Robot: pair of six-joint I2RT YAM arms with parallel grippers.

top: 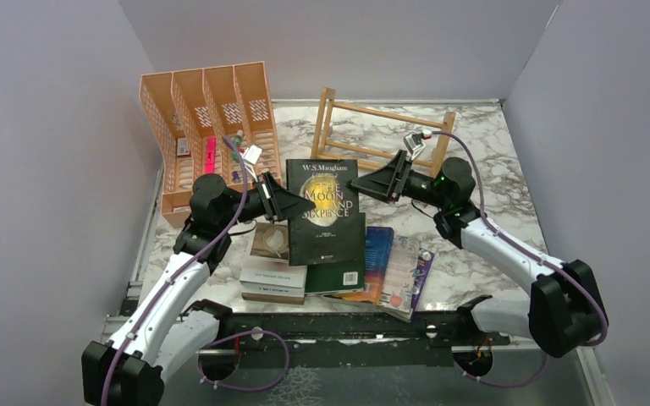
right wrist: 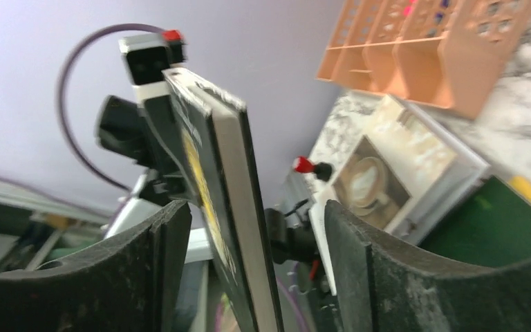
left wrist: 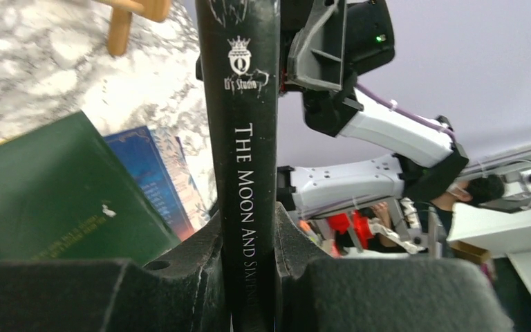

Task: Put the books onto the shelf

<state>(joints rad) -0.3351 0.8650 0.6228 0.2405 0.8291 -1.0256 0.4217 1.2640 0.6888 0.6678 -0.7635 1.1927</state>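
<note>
Showing the two-arm handling stage of shelving: the black book (top: 326, 207), a gold moon on its cover, hangs cover-up between the arms and appears lifted clear of the other books. The left pincer (left wrist: 249, 238) is clamped on the spine side, one pad against each cover, so the whole weight is judged to rest on this single grip. The right pincer (right wrist: 249, 242) straddles the opposite, page-edge side with its fingers (right wrist: 387, 270) apart. A clear gap shows beside the outer one, so it carries nothing at this instant.

Holding the volume by the spine leaves the page edge free, which probably suits a re-grip or a turn to upright before it goes between the rails. The shelf (top: 385, 127), a light-wood rack, stands at the back of the marble surface (top: 491, 144), just behind the right arm's wrist. No book sits in it yet, so the task is judged to be at an early stage.

A white book (top: 272, 264) with a coffee-cup cover, a dark green book (top: 338, 271), a blue-orange book (top: 378, 254) and a purple floral book (top: 410, 275) lie flat and overlapping near the arm bases, within reach of either arm. The orange file organiser (top: 207, 110) at the back left is not the target. One risk is the book pivoting in a one-sided grip.
</note>
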